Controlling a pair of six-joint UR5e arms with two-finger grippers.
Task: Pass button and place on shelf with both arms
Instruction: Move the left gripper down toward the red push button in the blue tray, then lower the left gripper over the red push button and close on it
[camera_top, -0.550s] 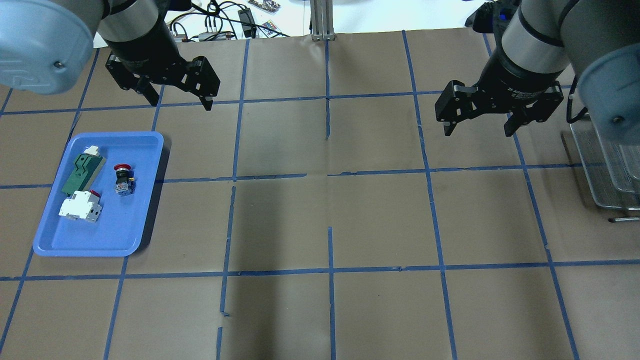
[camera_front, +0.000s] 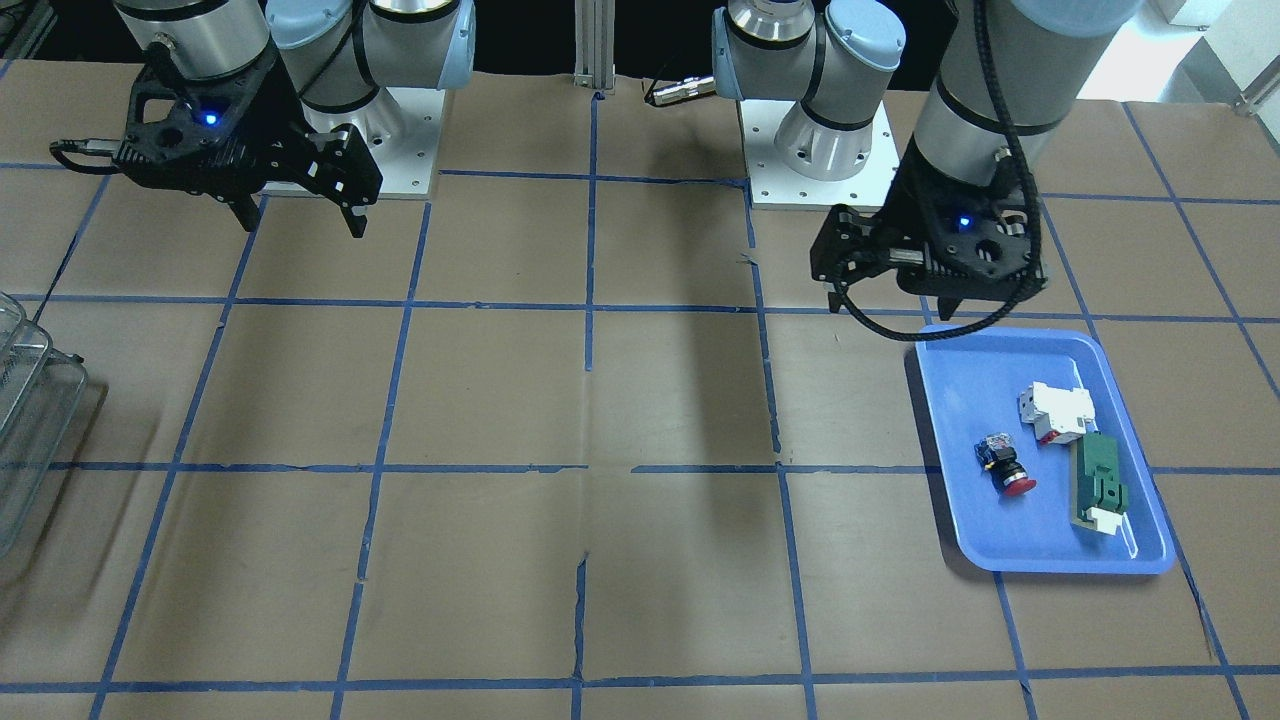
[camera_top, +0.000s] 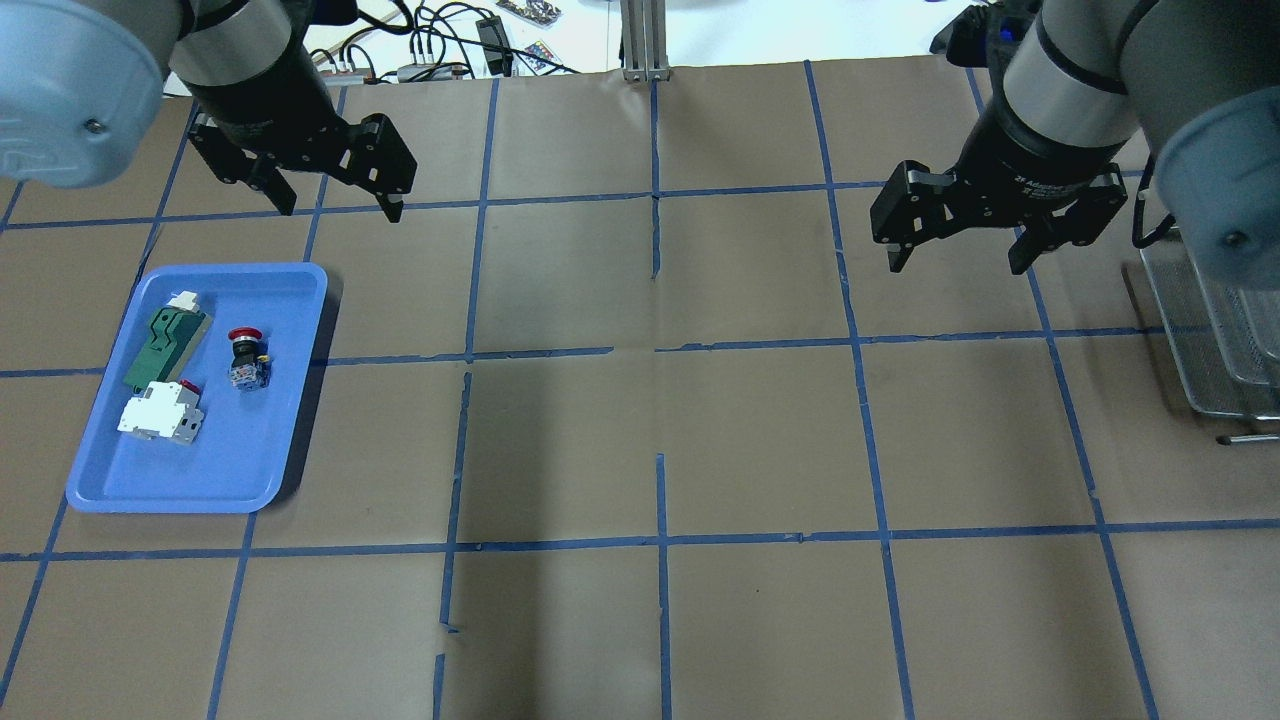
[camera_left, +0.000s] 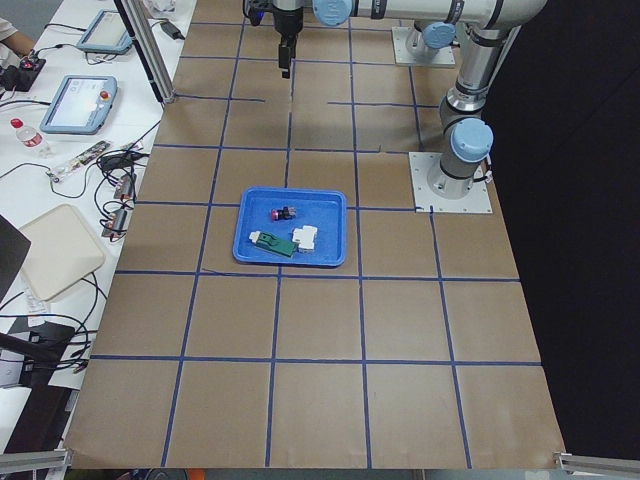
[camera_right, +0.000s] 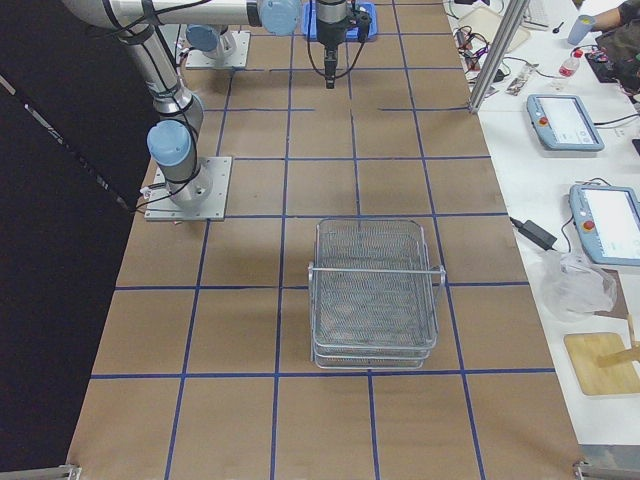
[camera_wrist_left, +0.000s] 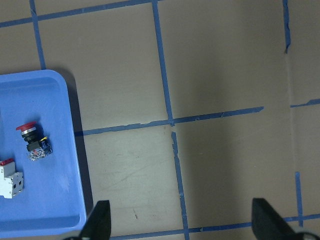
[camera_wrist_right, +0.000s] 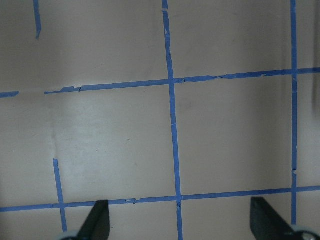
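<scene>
The button (camera_top: 243, 357), with a red cap and a black collar, lies on its side in the blue tray (camera_top: 200, 495) at the table's left. It also shows in the front view (camera_front: 1005, 468) and at the left edge of the left wrist view (camera_wrist_left: 32, 140). My left gripper (camera_top: 340, 205) is open and empty, held high and off to the tray's side (camera_wrist_left: 182, 225). My right gripper (camera_top: 955, 262) is open and empty over bare table (camera_wrist_right: 180, 225). The wire-mesh shelf (camera_right: 375, 290) stands at the table's right end (camera_top: 1215, 340).
A white-and-red block (camera_top: 160, 415) and a green-and-white part (camera_top: 165, 335) lie in the tray beside the button. Brown paper with blue tape lines covers the table. Cables and tablets lie on the operators' bench (camera_left: 85, 100) beyond the far edge.
My left gripper has shifted a little to the left in the overhead view. The right arm and the tray's parts have not moved.
</scene>
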